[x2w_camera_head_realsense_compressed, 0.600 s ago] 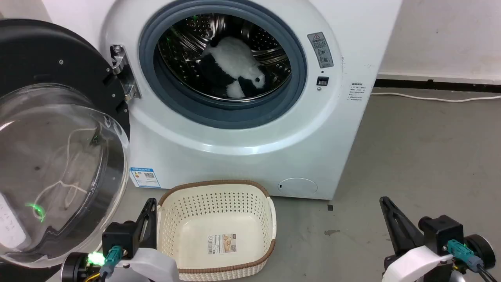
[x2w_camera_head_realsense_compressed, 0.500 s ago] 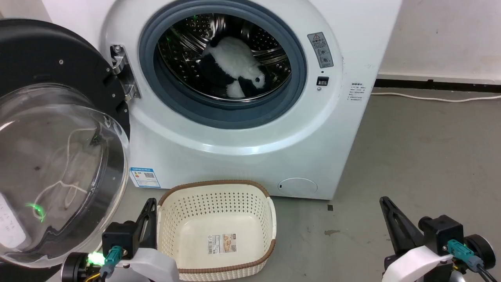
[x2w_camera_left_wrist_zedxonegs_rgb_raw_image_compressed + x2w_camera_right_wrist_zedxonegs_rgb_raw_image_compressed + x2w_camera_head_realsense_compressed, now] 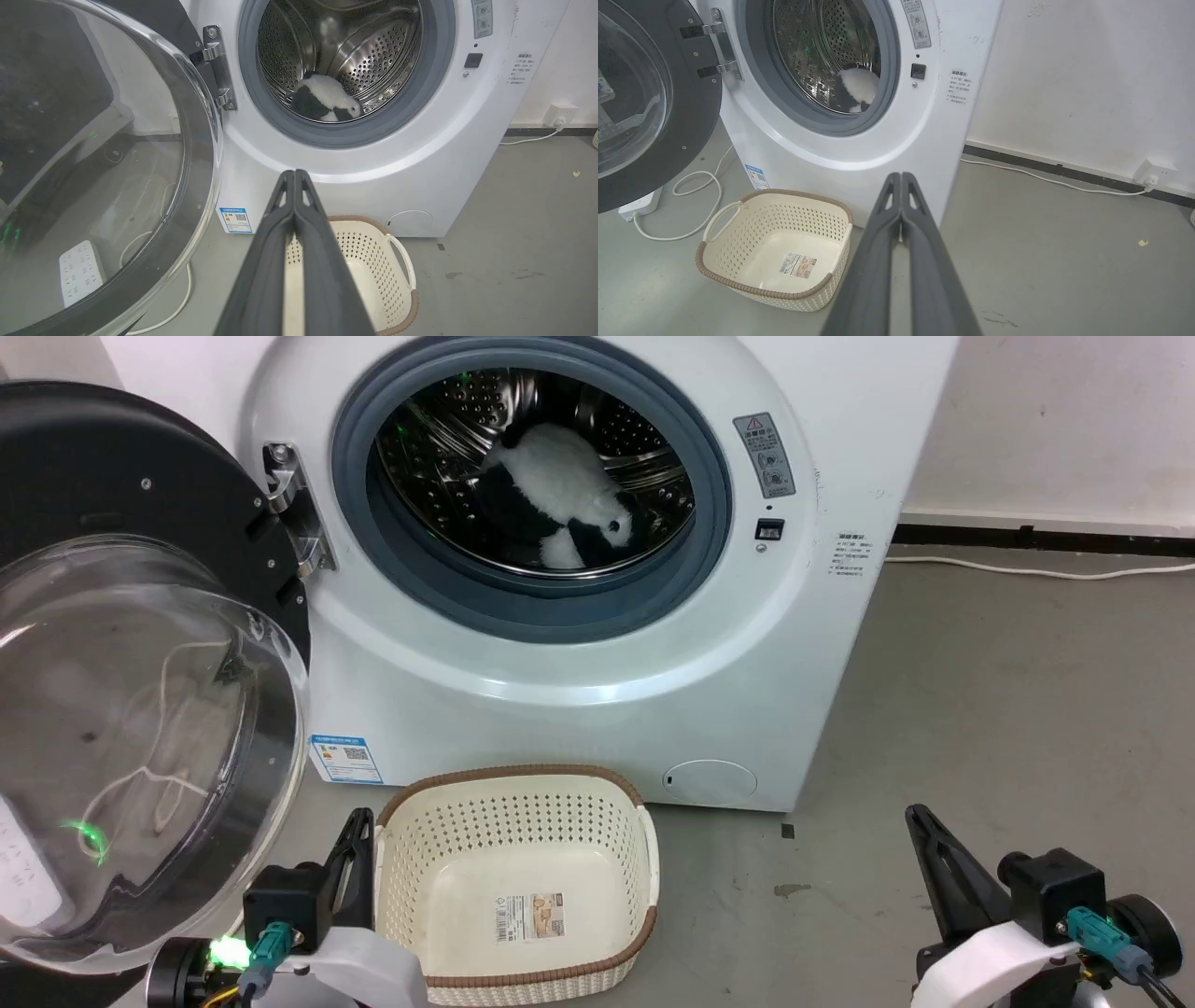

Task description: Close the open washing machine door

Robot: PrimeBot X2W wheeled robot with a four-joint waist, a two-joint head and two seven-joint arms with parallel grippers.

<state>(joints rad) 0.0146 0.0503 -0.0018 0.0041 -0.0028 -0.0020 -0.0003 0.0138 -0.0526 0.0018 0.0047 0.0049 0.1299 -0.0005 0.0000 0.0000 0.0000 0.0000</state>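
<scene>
No wording in any view is sharp enough to read. The washing machine [image 3: 579, 709] carries three markings on its front panel. A grey plate [image 3: 764, 455], right of the drum opening, shows a warning triangle above two round pictograms; its print is too small to read. A block of small dark print [image 3: 850, 556] sits below and right of it, illegible. A blue label [image 3: 345, 759] at the lower left bears a QR code. The basket [image 3: 509, 773] floor carries a sticker [image 3: 530, 917] with a barcode.

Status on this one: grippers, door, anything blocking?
Left gripper shut, empty; right gripper same. Washing machine door wide open, untouched. Laundry basket on floor in front, possibly near door's swing.
</scene>
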